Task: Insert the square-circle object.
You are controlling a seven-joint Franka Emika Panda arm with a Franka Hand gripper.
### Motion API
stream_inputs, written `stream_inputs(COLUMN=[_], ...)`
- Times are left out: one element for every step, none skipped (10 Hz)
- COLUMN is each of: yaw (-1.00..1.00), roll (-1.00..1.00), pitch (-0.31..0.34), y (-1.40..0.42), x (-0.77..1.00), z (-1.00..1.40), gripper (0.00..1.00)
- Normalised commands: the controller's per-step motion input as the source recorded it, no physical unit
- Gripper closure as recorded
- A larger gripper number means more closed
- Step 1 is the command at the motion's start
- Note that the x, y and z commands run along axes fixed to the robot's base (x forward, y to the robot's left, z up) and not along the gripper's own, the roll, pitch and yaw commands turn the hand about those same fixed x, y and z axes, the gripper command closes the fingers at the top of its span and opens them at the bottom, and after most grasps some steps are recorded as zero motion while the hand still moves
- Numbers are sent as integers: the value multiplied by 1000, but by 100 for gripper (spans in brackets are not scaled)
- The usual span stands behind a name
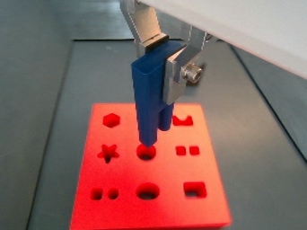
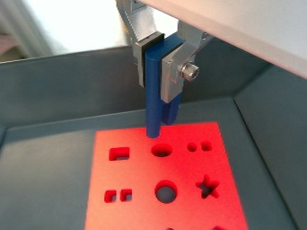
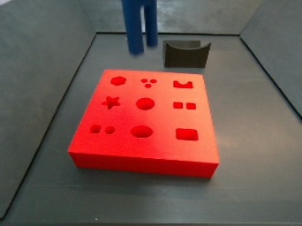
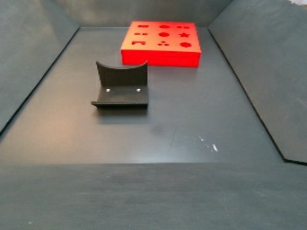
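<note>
The long blue two-pronged piece point(image 1: 149, 99) hangs upright between the flat silver fingers point(image 1: 146, 29) of the gripper point(image 1: 164, 63), which are clamped on its upper end; a silver plate with a screw point(image 2: 182, 70) presses against one of its sides. In both wrist views the piece's lower end points down over the bright red rectangular block with shaped cut-outs point(image 1: 144, 211), high above its top. The tip does not touch the block but hovers well above it. In a side view only the lower part of the blue piece point(image 3: 138, 25) shows, at the upper edge of the picture, over the far side of the red block point(image 3: 141, 154); the gripper itself is out of that frame.

The block point(image 4: 163, 43) lies flat on the dark grey floor of the walled work area point(image 4: 156, 135). Its top carries holes of several shapes, among them a star point(image 3: 112, 101), a square point(image 3: 188, 134) and a larger circle point(image 3: 141, 131). The fixture point(image 4: 120, 87), a dark L-shaped bracket with a curved upright, stands on the floor well apart from the block. Nothing lies between the piece's tip and the block's top.

The piece is plain deep blue, straight and smooth-sided, with a square-edged upper section.
</note>
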Motion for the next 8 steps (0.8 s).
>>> stream_inputs(yaw=[-1000,-1000,-1000,-1000,-654,0,-340,-889], roll=[23,19,17,16,41,0,40,253], pitch=[-24,-16,-13,-11,0,1,0,100], y=[0,0,0,0,-194,0,120,-60], x=[0,0,0,0,-300,120,-414,-231], z=[-749,-746,-746,-751,-323,0,-69,66], gripper=[100,100,100,100,100,100,100,100])
